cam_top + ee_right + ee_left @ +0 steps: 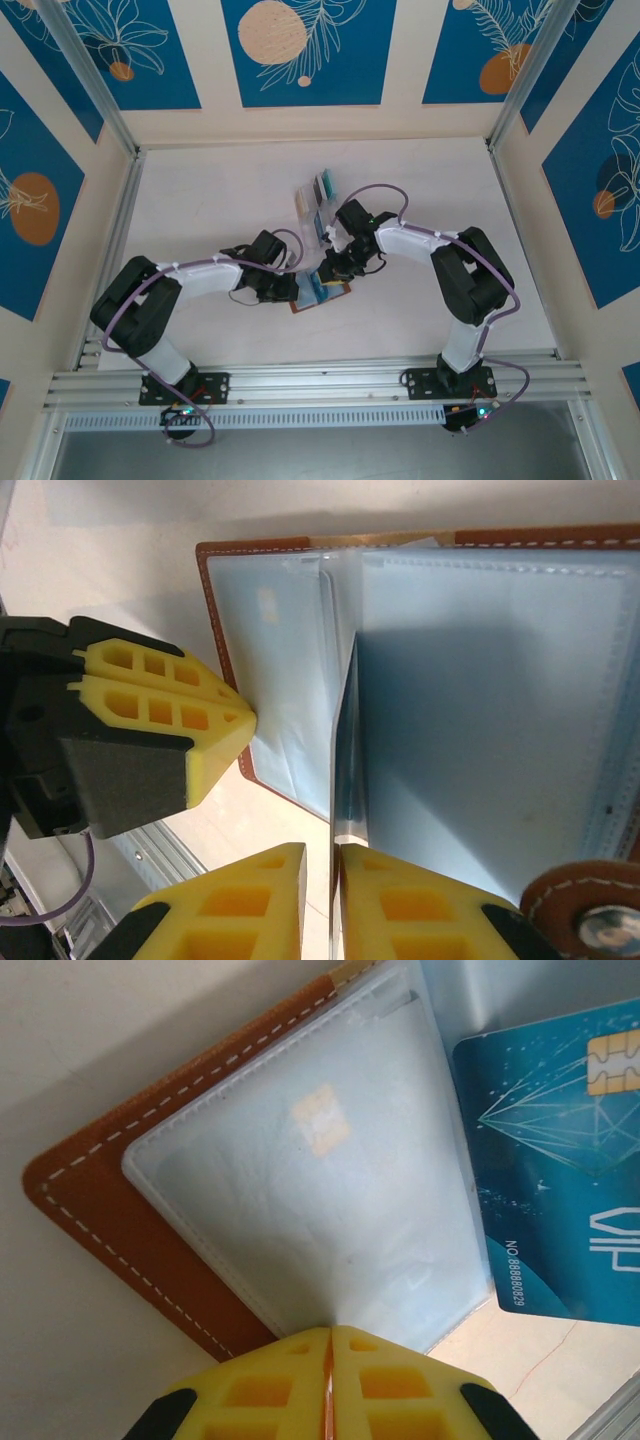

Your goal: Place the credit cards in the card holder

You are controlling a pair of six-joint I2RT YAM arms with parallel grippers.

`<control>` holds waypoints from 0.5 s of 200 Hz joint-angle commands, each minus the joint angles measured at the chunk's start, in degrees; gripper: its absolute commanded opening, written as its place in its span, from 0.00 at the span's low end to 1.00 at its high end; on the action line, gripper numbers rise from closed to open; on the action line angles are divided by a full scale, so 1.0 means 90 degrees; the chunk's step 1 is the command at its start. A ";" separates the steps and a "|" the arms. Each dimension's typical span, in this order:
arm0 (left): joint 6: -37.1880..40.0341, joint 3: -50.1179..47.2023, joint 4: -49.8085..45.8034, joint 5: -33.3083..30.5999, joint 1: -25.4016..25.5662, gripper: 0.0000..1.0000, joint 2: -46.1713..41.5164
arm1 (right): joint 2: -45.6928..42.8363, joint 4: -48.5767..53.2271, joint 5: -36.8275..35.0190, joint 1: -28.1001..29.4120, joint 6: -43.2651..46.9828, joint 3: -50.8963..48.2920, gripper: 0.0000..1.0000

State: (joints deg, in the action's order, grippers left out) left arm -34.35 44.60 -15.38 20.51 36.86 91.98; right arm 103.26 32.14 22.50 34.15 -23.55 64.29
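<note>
The brown card holder (470, 535) lies open on the table, its pale blue pockets (490, 710) facing up. One pocket (300, 1190) has a card inside whose chip shows through. A blue credit card (560, 1160) with a gold chip stands on edge at the holder's middle fold; it appears edge-on (345, 750) between my right gripper's fingers. My right gripper (322, 848) is slightly open, with a narrow gap beside the card. My left gripper (330, 1330) is shut, and its tips rest on the holder's left edge (235, 725). From above, both grippers (296, 285) (335, 268) meet over the holder (322, 292).
A clear plastic rack (318, 195) with more cards stands behind the holder, towards the table's back. An aluminium rail (320, 380) runs along the near edge by the arm bases. Patterned walls enclose the table on three sides.
</note>
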 commanded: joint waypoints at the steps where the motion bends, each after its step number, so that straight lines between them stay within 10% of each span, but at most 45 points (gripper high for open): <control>1: 0.0008 -0.0239 -0.0446 -0.0267 -0.0082 0.09 0.0081 | 0.0176 0.0052 0.0137 -0.0023 -0.0038 0.0122 0.15; 100: 0.0250 0.0039 -0.0790 -0.0274 -0.0257 0.09 0.0006 | 0.0128 0.0320 -0.0435 -0.0183 -0.0342 -0.0351 0.00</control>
State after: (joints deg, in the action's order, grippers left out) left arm -33.89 44.60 -16.36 20.51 35.62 91.50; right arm 104.44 32.32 21.23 32.60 -24.67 63.66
